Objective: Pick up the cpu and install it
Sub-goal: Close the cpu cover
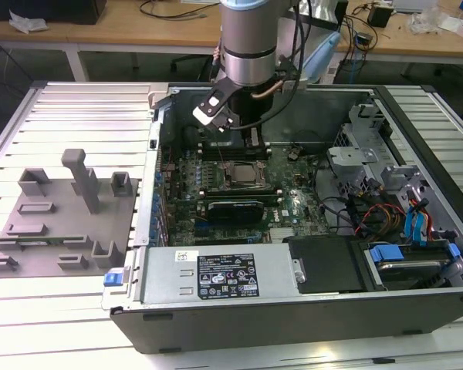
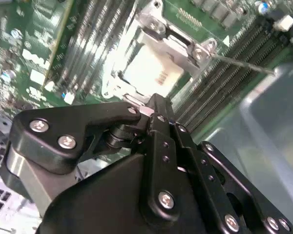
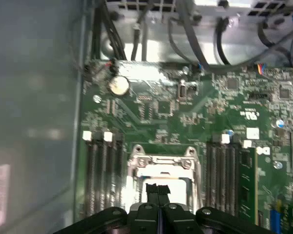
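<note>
The tool (image 3: 158,190) is hovering with its fingers pressed together just above the cpu (image 3: 178,181), which is lying in the socket (image 3: 161,161) on the motherboard (image 3: 156,112). Judging by this, seating is calling for a flat, square fit and only light, straight-down pressure.

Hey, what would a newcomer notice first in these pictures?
In both wrist views the shut black claw hangs over the silvery cpu lying in its socket frame on the motherboard. In the exterior view, the open computer case sits on the metal table, a grey plastic fixture at the exterior view's left.
</note>
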Controlling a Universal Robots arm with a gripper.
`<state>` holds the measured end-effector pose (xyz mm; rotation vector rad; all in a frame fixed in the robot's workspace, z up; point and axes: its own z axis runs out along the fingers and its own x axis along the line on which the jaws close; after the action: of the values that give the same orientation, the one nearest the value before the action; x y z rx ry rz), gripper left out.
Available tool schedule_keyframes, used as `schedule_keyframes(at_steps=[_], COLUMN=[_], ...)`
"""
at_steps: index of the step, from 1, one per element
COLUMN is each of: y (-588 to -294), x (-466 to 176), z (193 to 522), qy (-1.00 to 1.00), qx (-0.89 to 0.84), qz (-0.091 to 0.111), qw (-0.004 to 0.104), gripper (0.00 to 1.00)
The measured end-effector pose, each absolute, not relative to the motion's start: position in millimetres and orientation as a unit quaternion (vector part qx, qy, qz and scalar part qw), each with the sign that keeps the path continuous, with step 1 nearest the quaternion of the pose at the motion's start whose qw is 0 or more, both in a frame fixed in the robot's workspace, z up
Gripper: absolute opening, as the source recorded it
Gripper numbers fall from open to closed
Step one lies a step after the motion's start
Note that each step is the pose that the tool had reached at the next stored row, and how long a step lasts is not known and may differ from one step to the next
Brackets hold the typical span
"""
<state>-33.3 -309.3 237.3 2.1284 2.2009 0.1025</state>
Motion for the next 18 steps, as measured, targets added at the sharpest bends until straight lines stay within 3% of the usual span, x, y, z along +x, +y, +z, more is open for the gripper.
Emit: schedule_keyframes(at_steps=[8,13,18], y=[-317.5,-318.1,-318.2], x=[-32.9,-25.5,-25.2], z=[234.8,234.1,234.1], qy=[0.718,0.719,0.739], qx=[0.695,0.695,0.674], qz=[0.025,-0.006,-0.008], qw=[0.032,-0.008,-0.011], gripper=[0.11,0.11,0.11])
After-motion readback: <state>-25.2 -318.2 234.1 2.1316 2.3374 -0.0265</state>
